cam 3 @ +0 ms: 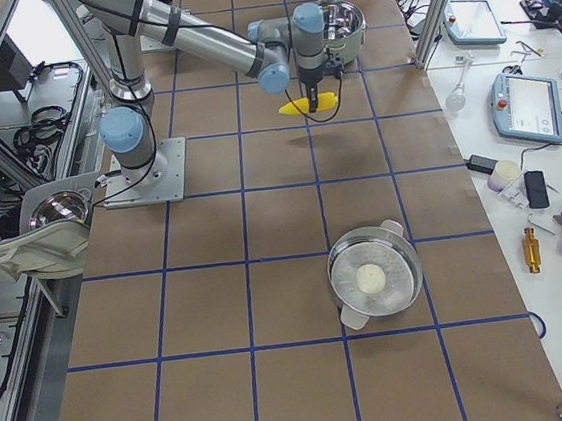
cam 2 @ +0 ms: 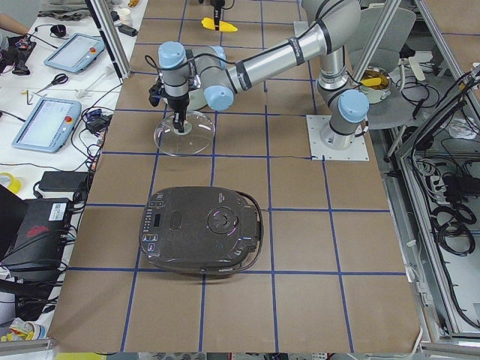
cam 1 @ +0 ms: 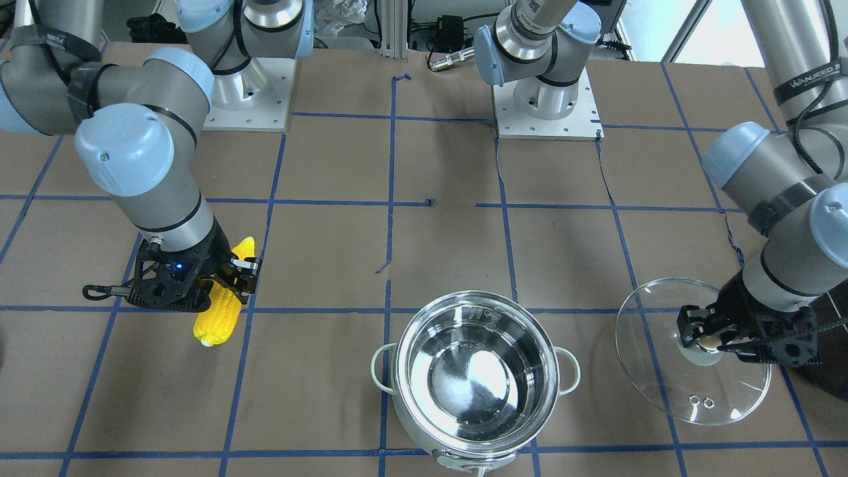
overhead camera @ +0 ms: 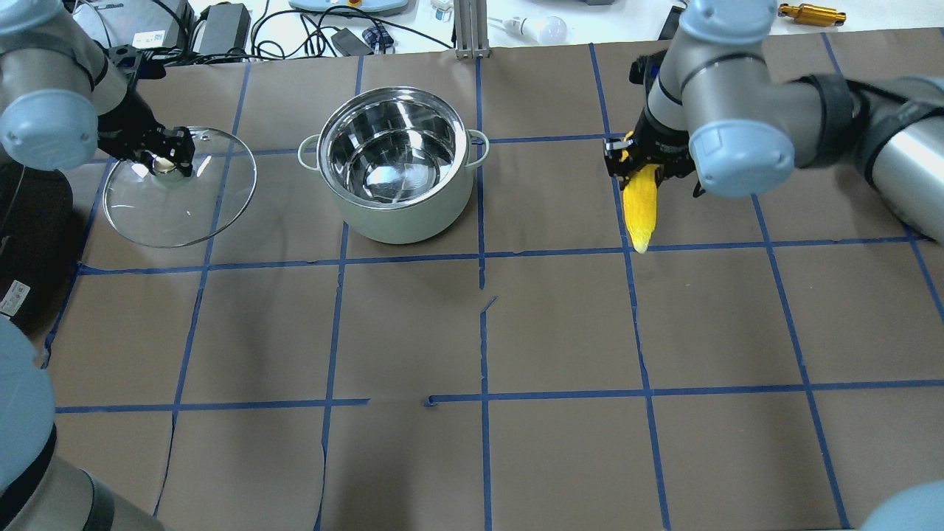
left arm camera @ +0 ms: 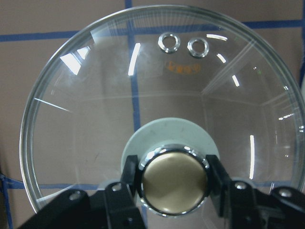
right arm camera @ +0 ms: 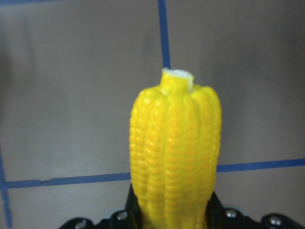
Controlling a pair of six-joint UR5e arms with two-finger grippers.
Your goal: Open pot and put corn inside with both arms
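The round shiny stainless-steel pot [overhead camera: 402, 221] stands open and empty on the brown paper table cover [overhead camera: 560, 324], which is gridded with blue tape [overhead camera: 483, 398]. Well off to the pot's right-arm side, the bright yellow tapered corn cob [overhead camera: 640, 206] hangs clear of the paper, its middle pinched in the right gripper [overhead camera: 640, 158]. On the pot's other side the left gripper [overhead camera: 168, 156] clamps the brass-coloured knob [left arm camera: 175, 180] of the clear glass lid [overhead camera: 184, 214]; the lid is tilted, and its rim is clear of the paper. Further out beyond the lid lies a glossy black appliance [cam 2: 202, 229]. A white bench with tablets and cables runs along one side of the table. The front-facing view cuts off the pot's near edge, and from overhead the right wrist hides the cob's blunt end.
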